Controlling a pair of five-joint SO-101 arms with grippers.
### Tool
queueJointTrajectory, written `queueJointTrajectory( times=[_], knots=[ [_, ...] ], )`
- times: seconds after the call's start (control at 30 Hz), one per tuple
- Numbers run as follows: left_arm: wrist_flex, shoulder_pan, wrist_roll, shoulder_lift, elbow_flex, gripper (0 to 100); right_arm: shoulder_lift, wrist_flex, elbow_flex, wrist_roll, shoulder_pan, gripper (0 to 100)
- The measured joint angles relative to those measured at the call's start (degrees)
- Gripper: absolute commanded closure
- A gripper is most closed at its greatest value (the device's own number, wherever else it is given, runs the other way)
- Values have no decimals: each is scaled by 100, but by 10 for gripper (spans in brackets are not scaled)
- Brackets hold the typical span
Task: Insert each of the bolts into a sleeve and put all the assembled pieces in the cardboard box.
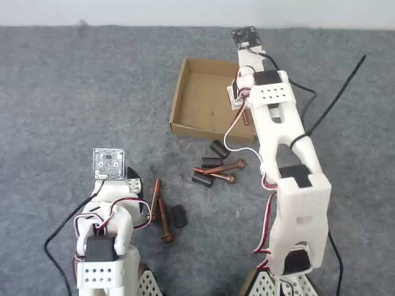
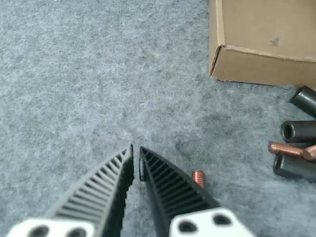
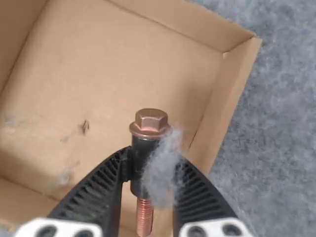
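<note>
1. worktop: covered in grey carpet and carrying all the items below.
2. cardboard box: open-topped and shallow, lying toward the far edge of the worktop, about midway along it. its floor is bare brown card with a few scuff marks.
3. right hand: held over the inside of the box, close to one side wall and a corner. its ribbed fingers pinch an assembled piece from both sides.
4. assembled piece: a copper bolt pushed through a black sleeve. the hex head sits past the fingertips and the threaded end sticks out toward the wrist. a tuft of grey fluff clings to the sleeve.
5. left hand: near the front edge, on the left side of the worktop, low over bare carpet and well apart from the box. its fingers are pressed almost together with nothing between them.
6. two loose bolts: lying side by side just beside the left arm, with one loose sleeve next to them.
7. middle cluster: three black sleeves and two bolts, bunched in front of the box, between it and the front edge.
</note>
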Motion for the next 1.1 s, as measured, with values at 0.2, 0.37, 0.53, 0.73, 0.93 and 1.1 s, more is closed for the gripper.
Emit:
queueJointTrajectory(
  times=[0.2, 0.37, 0.53, 0.73, 0.93, 1.1],
  knots=[
    [0, 0, 0, 0, 0, 981, 360, 0, -114, 0, -211, 957],
    [0, 0, 0, 0, 0, 981, 387, 0, -141, 0, -308, 856],
    [0, 0, 0, 0, 0, 981, 378, 0, -220, 0, -343, 902],
    [0, 0, 0, -18, 0, 981, 378, 0, -220, 0, -334, 990],
    [0, 0, 0, -26, 0, 981, 378, 193, -220, 0, -334, 992],
    [0, 0, 0, -26, 0, 981, 105, 1081, -220, 0, -396, 992]
  ],
)
